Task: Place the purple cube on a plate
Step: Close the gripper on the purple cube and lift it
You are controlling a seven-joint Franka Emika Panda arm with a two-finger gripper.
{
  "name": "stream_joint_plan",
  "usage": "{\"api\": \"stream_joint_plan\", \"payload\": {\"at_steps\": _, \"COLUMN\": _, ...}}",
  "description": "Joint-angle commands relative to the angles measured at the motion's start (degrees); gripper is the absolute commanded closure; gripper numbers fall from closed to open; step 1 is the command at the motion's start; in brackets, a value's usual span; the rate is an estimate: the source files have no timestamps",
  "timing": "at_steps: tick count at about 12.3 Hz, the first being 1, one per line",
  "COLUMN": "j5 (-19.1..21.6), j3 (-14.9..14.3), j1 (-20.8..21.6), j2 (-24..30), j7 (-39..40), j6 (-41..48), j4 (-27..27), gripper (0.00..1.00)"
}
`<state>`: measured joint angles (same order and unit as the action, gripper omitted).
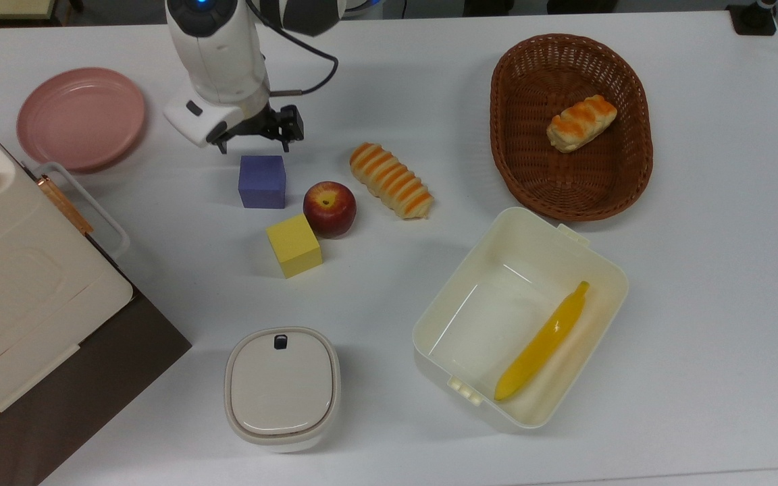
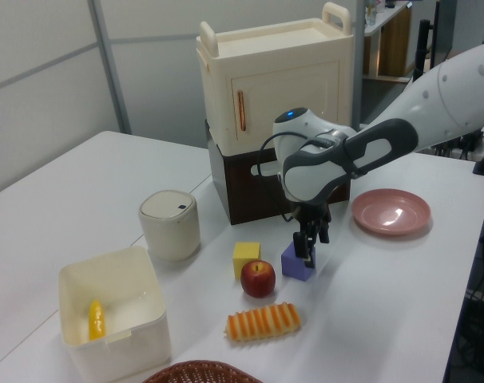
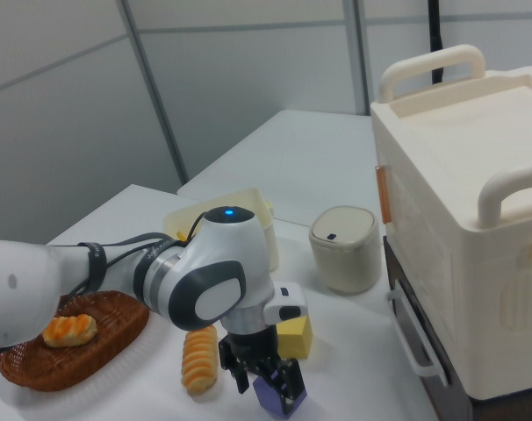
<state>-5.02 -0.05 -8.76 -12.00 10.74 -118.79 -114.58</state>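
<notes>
The purple cube (image 1: 262,181) rests on the white table, left of a red apple in the top view. My gripper (image 1: 254,142) hangs open just past the cube's far edge in the top view, its two black fingers spread wider than the cube. In the left view the gripper (image 2: 310,246) stands over the purple cube (image 2: 293,266) and covers part of it. In the right view the gripper (image 3: 264,379) is low over the cube (image 3: 282,399), with nothing between its fingers. The pink plate (image 1: 81,117) lies bare at the top view's far left, also seen as the plate (image 2: 391,211).
A yellow cube (image 1: 293,245), an apple (image 1: 329,208) and a striped bread (image 1: 391,179) crowd the purple cube's near and right sides. A wicker basket (image 1: 521,177), a cream bin (image 1: 600,268) with a banana, a lidded pot (image 1: 281,385) and a cabinet (image 1: 17,283) stand around.
</notes>
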Motion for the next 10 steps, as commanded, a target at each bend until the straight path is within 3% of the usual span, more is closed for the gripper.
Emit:
{"api": "stream_joint_plan", "payload": {"at_steps": 1, "j5": 1.06, "j3": 1.10, "j1": 0.58, "j2": -1.62, "j7": 0.07, "j6": -3.19, "j4": 0.49, "gripper": 0.00}}
{"api": "stream_joint_plan", "payload": {"at_steps": 5, "j5": 1.06, "j3": 2.69, "j1": 0.41, "j2": -5.22, "j7": -3.52, "j6": -6.27, "j4": 3.65, "gripper": 0.00}}
{"api": "stream_joint_plan", "payload": {"at_steps": 7, "j5": 1.06, "j3": 2.60, "j1": 0.32, "j2": -6.01, "j7": -4.76, "j6": -6.98, "j4": 4.80, "gripper": 0.15}}
{"api": "stream_joint_plan", "payload": {"at_steps": 9, "j5": 0.37, "j3": 2.60, "j1": -0.03, "j2": -5.84, "j7": -4.59, "j6": -6.81, "j4": 5.15, "gripper": 0.47}}
{"api": "stream_joint_plan", "payload": {"at_steps": 10, "j5": 0.27, "j3": 2.51, "j1": -0.29, "j2": -5.84, "j7": -4.24, "j6": -6.81, "j4": 5.15, "gripper": 0.56}}
